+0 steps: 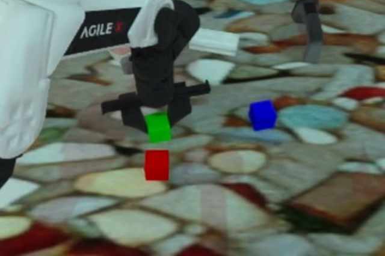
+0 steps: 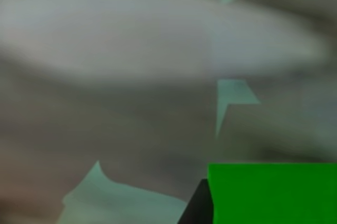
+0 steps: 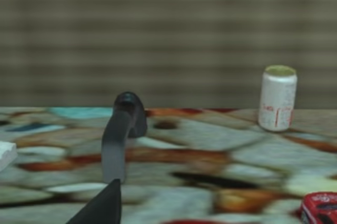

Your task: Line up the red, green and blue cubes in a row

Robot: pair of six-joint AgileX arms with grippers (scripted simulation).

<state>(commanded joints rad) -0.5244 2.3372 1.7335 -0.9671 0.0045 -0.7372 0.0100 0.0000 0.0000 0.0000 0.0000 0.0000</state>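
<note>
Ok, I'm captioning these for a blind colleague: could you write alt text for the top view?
From above, the left hand reaches down around the green cube, just behind the red cube on a multicoloured stone-patterned table. The blue cube sits apart to the right.

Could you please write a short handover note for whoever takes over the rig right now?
Left claw: down at the table's middle, fingers on either side of the green cube; whether it is gripped or just released cannot be told.
Right claw: out of view, its arm idle.
Red cube: directly in front of the green one, a small gap between them.
Blue cube: alone, well off toward the table's right.
Done: red and green sit roughly in line.
Left: bring the blue cube into that row.
</note>
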